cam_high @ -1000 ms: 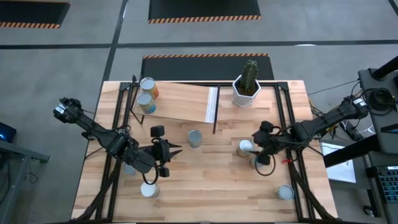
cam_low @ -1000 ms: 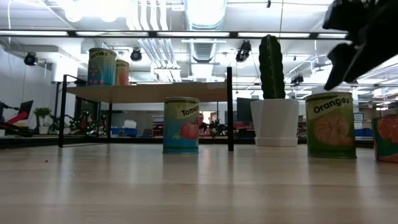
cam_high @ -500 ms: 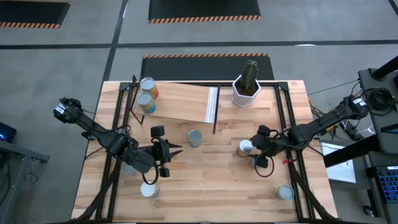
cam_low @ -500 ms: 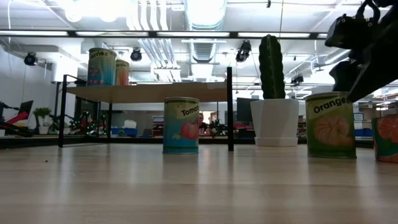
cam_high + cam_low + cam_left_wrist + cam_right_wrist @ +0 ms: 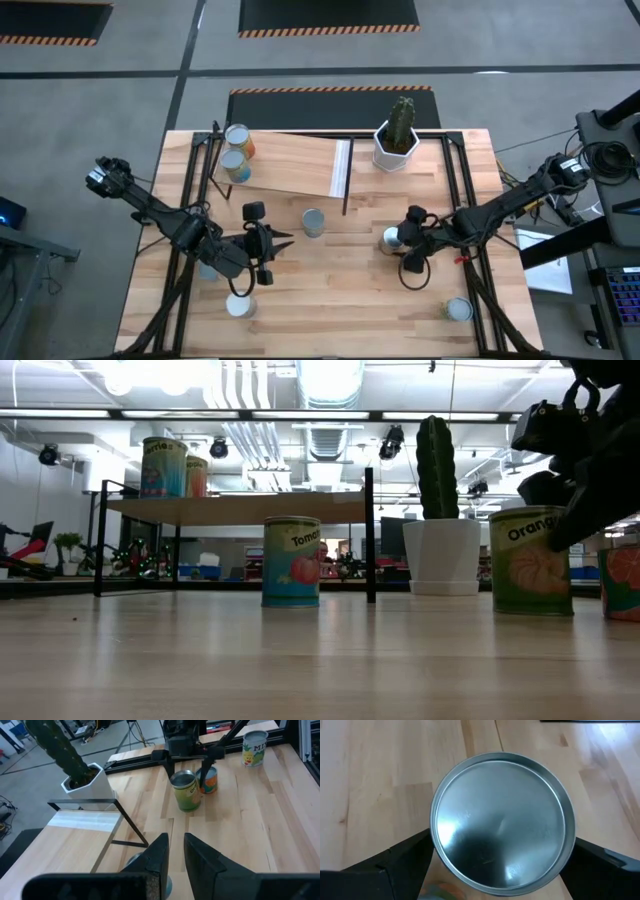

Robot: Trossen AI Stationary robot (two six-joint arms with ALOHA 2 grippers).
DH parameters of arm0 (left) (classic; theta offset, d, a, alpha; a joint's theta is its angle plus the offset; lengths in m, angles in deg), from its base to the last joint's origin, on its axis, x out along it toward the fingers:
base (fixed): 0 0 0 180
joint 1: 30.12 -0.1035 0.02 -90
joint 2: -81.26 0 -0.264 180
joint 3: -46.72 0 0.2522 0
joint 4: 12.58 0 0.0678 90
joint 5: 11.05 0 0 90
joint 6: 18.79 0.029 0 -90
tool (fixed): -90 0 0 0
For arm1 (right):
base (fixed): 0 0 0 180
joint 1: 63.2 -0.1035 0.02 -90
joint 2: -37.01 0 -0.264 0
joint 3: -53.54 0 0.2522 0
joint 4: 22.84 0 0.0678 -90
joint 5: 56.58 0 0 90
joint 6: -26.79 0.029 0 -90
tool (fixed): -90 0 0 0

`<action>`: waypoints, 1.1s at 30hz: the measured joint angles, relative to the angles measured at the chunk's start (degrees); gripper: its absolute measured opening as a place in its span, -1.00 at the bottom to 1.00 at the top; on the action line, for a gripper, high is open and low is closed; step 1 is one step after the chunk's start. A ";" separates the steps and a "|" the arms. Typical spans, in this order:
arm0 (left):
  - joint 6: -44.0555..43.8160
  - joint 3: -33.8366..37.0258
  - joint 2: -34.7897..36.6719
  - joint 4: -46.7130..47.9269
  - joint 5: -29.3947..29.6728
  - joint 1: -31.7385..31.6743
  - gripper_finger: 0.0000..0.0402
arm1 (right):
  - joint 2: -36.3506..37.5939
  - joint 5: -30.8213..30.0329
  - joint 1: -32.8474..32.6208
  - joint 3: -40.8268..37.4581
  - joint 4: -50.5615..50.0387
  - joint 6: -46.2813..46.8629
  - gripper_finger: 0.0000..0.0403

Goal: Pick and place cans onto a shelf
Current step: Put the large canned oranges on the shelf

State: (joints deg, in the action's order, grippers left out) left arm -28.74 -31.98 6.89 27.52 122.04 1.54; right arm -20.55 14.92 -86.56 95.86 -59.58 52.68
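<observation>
Two cans already stand on the shelf at the far left of the table, and several more wait on the planks. The right tool sits low over a green orange-labelled can right of centre, its fingers spread wide on either side of the silver lid and not yet touching it. A second can with an orange label stands just beside it, nearly touching.

The likely risk is that as the fingers close, one could catch that neighbour and tip it, or grip the target off-centre so it slips when lifted. The white cactus pot stands behind this can, right of the shelf, so a low carry could clip it.

The left tool waits near the table's middle, its fingers a narrow gap apart and empty, facing a tomato-labelled can.
</observation>
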 joint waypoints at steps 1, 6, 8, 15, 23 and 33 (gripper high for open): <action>0.15 0.00 0.00 -0.06 0.00 0.00 -0.79 | -0.22 -0.02 0.00 0.00 0.04 0.04 0.83; 0.45 0.00 0.00 -0.27 0.00 -0.04 -0.79 | -1.28 -0.04 0.00 0.00 1.44 1.11 0.83; 0.45 0.02 0.00 -0.27 0.00 -0.04 -0.79 | -1.49 -0.02 0.01 0.02 2.31 1.11 0.80; 2.46 0.02 0.07 -0.54 2.90 0.02 -0.79 | -0.99 0.38 0.03 0.02 2.57 1.14 0.43; 8.13 0.21 2.63 0.27 8.39 0.02 -0.79 | -0.54 1.26 0.03 4.74 1.42 2.55 0.51; 10.75 4.70 13.79 -1.10 9.18 0.01 -0.79 | -2.64 1.97 0.14 20.10 -4.15 0.55 0.49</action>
State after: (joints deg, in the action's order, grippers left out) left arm -17.99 -27.28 20.67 26.41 131.22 1.55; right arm -23.19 16.89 -86.43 115.96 -63.74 53.23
